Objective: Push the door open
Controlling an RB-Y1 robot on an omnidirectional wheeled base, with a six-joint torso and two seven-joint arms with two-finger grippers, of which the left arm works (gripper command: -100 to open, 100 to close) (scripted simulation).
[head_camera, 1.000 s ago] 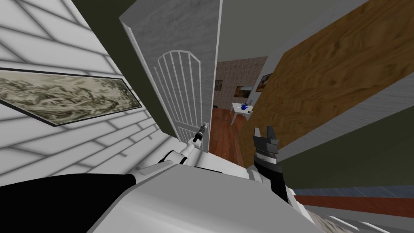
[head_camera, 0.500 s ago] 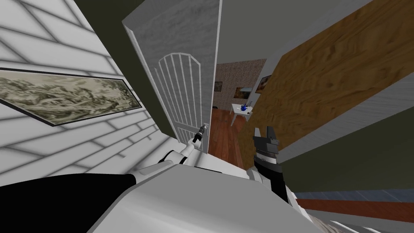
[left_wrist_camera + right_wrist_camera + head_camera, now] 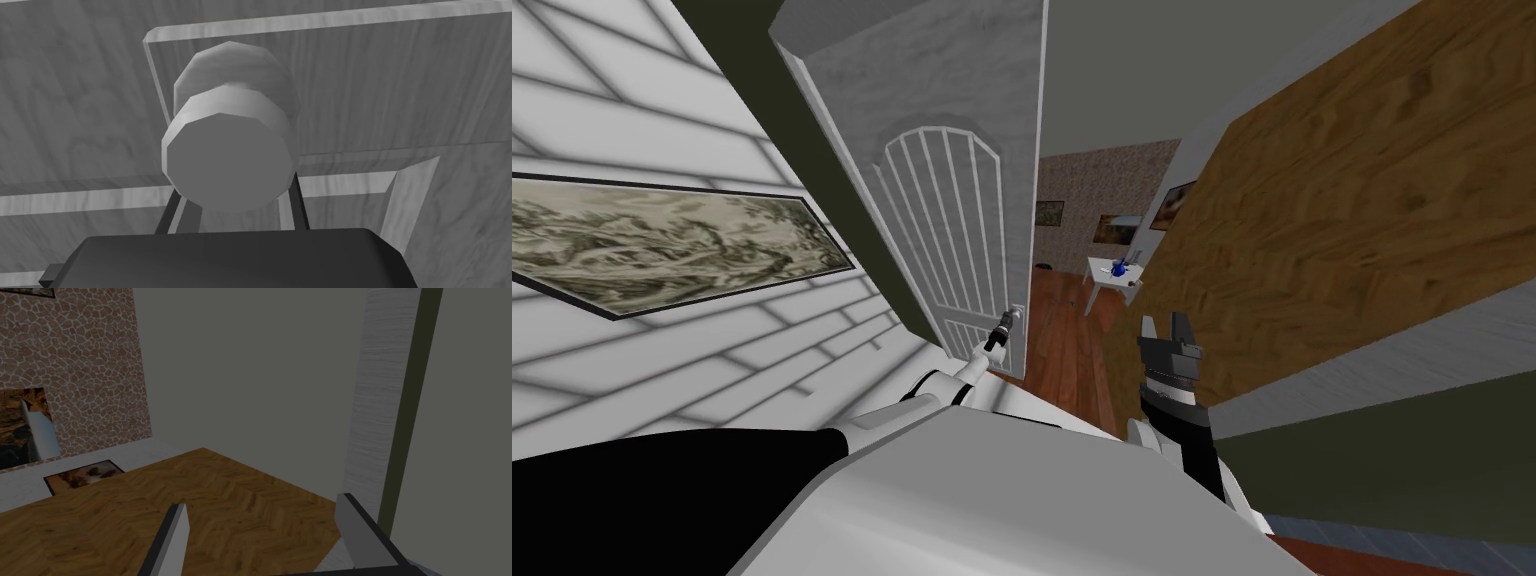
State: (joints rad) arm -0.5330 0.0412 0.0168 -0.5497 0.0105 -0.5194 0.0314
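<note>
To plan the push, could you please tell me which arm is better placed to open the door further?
Left, probably: the left gripper grips the door knob, while the right gripper hangs open, away from the door.

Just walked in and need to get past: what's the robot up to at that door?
The robot stands at a grey door, its left gripper closed on the round door knob near the door's free edge. The door is partly open; through the gap a wooden floor and a small white table show. The right gripper hangs open, holding nothing.
</note>
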